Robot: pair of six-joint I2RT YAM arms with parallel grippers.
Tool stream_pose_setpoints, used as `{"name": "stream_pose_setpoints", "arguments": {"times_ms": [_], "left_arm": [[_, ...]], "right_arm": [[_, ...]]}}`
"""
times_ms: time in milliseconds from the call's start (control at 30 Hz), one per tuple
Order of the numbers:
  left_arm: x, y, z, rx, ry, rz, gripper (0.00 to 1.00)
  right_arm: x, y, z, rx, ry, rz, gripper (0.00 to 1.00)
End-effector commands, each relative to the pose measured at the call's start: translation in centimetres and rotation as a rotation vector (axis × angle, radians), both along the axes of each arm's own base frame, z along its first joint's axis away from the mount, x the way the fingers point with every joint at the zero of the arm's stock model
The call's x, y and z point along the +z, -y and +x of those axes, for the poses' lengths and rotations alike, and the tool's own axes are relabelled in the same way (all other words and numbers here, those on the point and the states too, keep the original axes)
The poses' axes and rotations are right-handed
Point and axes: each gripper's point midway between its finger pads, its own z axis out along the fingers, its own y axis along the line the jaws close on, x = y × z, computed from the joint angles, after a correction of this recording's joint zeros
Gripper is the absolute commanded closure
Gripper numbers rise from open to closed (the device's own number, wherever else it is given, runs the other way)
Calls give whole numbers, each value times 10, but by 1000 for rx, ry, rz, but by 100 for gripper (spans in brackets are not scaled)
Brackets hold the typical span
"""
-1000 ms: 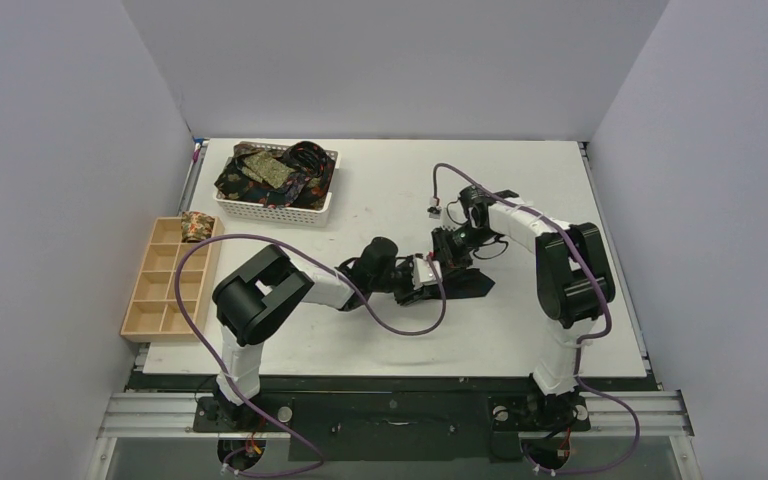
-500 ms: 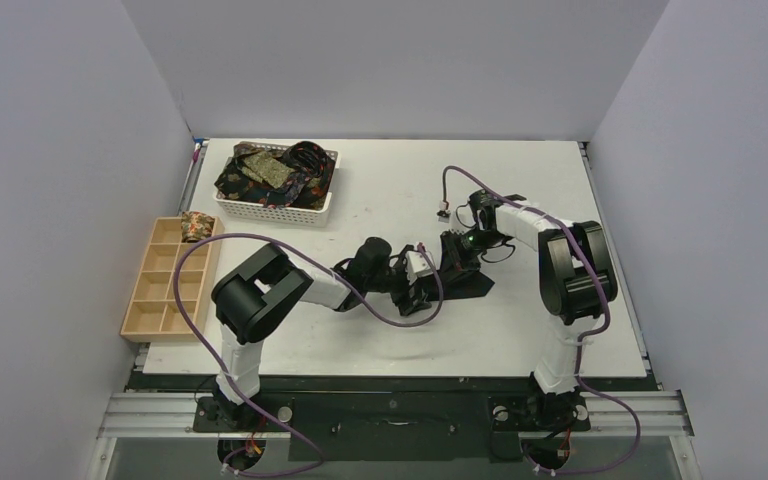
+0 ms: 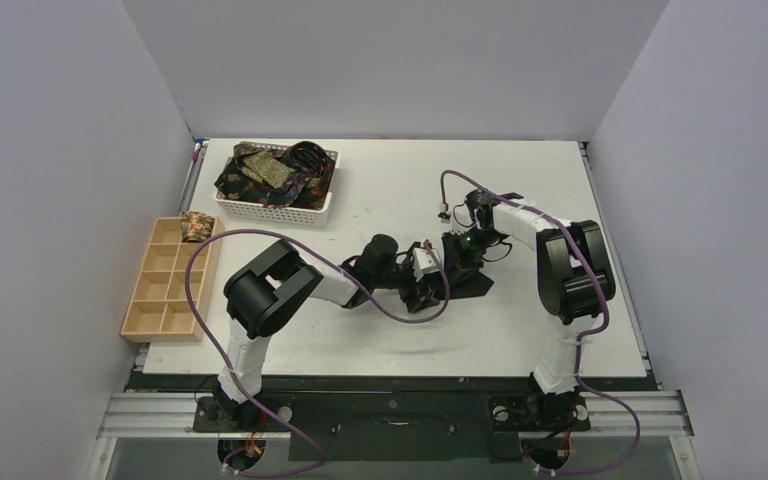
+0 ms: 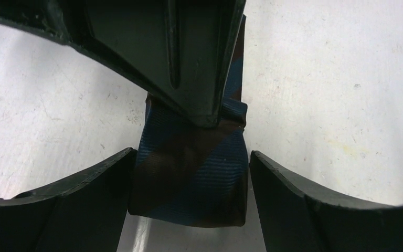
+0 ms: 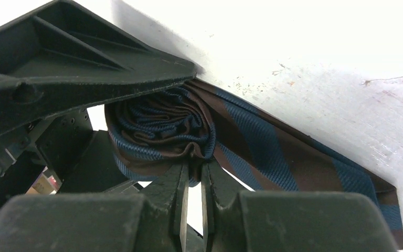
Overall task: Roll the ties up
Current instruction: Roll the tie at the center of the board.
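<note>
A dark blue-and-brown striped tie (image 3: 472,286) lies mid-table, partly wound into a roll (image 5: 157,126) with its flat tail (image 5: 294,163) running out to the right. My right gripper (image 5: 191,168) is shut, pinching the roll's lower edge; it shows in the top view (image 3: 455,255) too. My left gripper (image 4: 192,155) is open with the roll (image 4: 189,184) between its fingers: the left finger (image 4: 84,202) touches it and a thin gap shows at the right finger (image 4: 315,207). In the top view the left gripper (image 3: 426,282) sits right against the right one.
A white lattice basket (image 3: 275,209) at the back left holds several patterned ties (image 3: 270,172). A pale wooden compartment tray (image 3: 165,300) lies at the left edge with one patterned roll (image 3: 196,226) in its far corner compartment. Purple cables loop around both arms.
My left gripper has turned at the wrist and shifted slightly right, closer to the right gripper. The right wrist has drawn back a little. The tie stays in place.
</note>
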Motion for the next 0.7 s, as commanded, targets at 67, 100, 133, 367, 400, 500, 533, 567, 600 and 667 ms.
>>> {"name": "stream_pose_setpoints", "arguments": {"times_ms": [67,100,133,367,400,500,533,567,600,667], "left_arm": [[5,12,2,-41,23,-49,25],[4,12,3,-43,20,-49,26],[4,13,4,-43,22,-52,29],[-7,5,9,-28,18,-19,53],[-10,1,6,-31,8,-9,54],[-10,-8,1,-41,18,9,55],[-13,-11,-1,-41,15,20,59],[-14,-14,-3,-38,5,34,61],[-17,-16,-2,-25,0,49,65],[-22,-24,-3,-3,-12,85,71]], "right_arm": [[-74,39,12,80,78,-368,100],[-74,37,13,84,80,-364,100],[-76,33,14,93,81,-363,100],[-77,4,29,135,93,-317,100],[-76,-1,32,142,94,-313,100],[-73,-10,33,173,106,-292,100],[-72,-13,32,188,106,-285,100],[-70,-18,30,196,101,-262,100],[-66,-20,30,200,103,-251,100],[-53,-24,34,201,117,-221,100]]}}
